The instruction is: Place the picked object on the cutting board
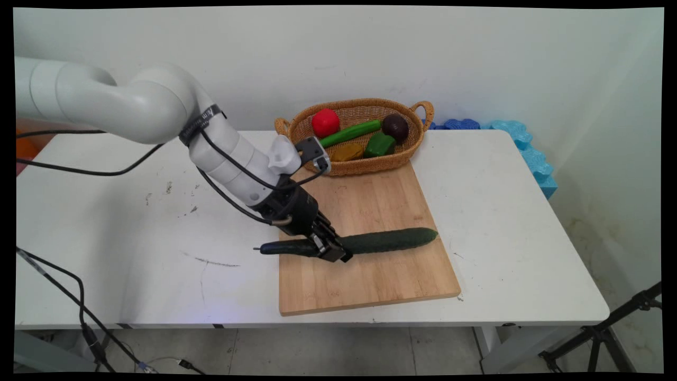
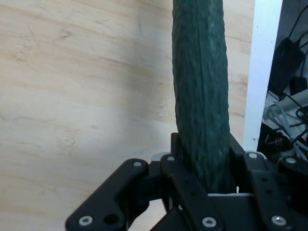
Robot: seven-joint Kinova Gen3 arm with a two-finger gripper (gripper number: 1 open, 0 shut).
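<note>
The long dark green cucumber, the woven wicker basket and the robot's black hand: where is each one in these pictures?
Long dark green cucumber (image 1: pixel 394 240), main view, on its free right half.
Woven wicker basket (image 1: pixel 365 165), main view, on its front wall.
Black hand (image 1: pixel 332 250), main view, between its fingertips, closed around the cucumber.

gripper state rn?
Gripper: closed on the cucumber near its left end, over the cutting board.
</note>
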